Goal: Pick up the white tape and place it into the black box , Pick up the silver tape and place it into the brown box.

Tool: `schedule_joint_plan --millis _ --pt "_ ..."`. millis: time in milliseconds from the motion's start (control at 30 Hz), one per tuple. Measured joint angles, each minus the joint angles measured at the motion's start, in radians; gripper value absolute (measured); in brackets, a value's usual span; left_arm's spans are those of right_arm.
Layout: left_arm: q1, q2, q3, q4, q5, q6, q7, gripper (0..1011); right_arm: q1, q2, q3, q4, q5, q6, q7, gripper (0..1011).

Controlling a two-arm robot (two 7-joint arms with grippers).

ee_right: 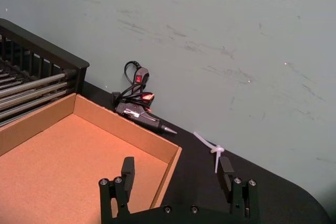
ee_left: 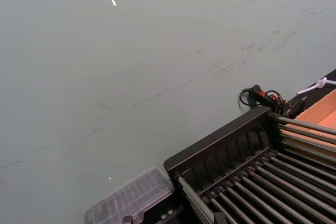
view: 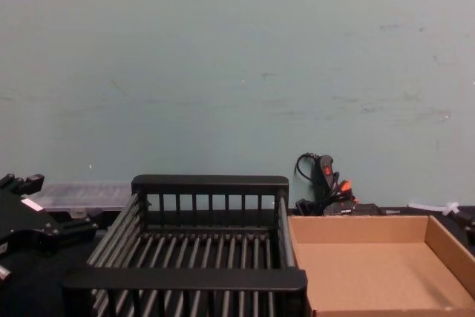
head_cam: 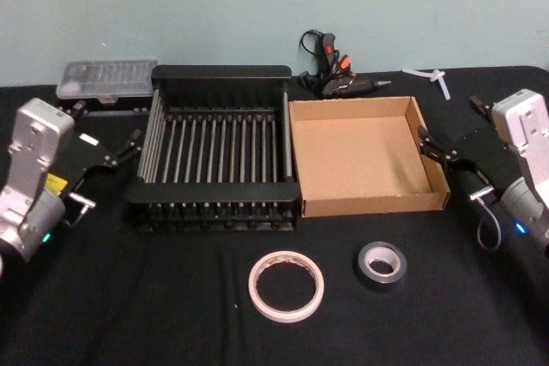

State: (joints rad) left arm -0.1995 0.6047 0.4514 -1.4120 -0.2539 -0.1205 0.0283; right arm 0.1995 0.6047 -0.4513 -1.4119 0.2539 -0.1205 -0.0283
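Black box [head_cam: 219,153]: matt black plastic, slatted. Brown box [head_cam: 364,159]: rough tan cardboard. White tape [head_cam: 286,285]: smooth, pale. Silver tape [head_cam: 380,264]: glossy grey. Table [head_cam: 154,315]: matt black cloth.

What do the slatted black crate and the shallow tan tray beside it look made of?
Black crate: likely moulded plastic rails, semi-matte, with glinting, possibly metal floor bars. Tan tray: corrugated cardboard, matte, judging by its fibrous brown surface and folded low walls.
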Motion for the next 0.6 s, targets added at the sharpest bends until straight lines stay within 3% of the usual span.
schedule_joint_plan --millis 600 --pt "0.0 0.0 0.0 0.0 0.0 0.0 0.0 1001 0.0 0.0 0.0 0.0 0.0 0.0 0.0 1000"
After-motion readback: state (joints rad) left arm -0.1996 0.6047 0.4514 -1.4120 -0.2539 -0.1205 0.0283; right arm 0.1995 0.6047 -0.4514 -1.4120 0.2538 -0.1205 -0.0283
